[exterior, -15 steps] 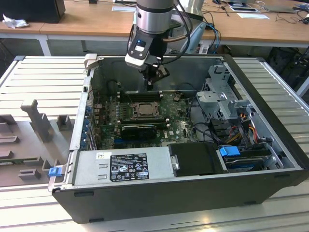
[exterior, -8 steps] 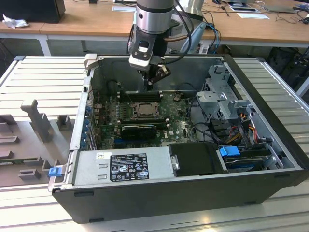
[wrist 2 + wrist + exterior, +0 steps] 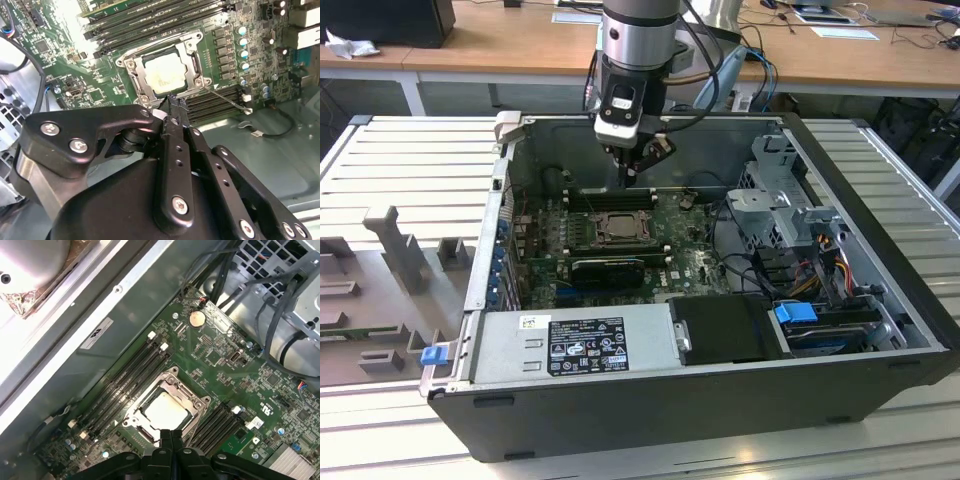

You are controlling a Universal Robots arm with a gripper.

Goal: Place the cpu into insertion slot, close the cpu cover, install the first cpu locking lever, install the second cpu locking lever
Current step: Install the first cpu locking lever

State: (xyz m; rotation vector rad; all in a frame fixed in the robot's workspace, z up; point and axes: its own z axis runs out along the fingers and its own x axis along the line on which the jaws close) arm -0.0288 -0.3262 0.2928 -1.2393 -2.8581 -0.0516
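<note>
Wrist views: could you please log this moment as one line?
cpu: seated | cover: down around cpu | lever: sticking out from socket | gripper: shut, near cpu

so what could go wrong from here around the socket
1. The gripper hangs shut, close over the edge of the cpu cover; a slip might scrape the cpu or the green board.
2. A thin locking lever sticks out loose across the memory slots; pushed off line, it could bend or hit them.
</note>
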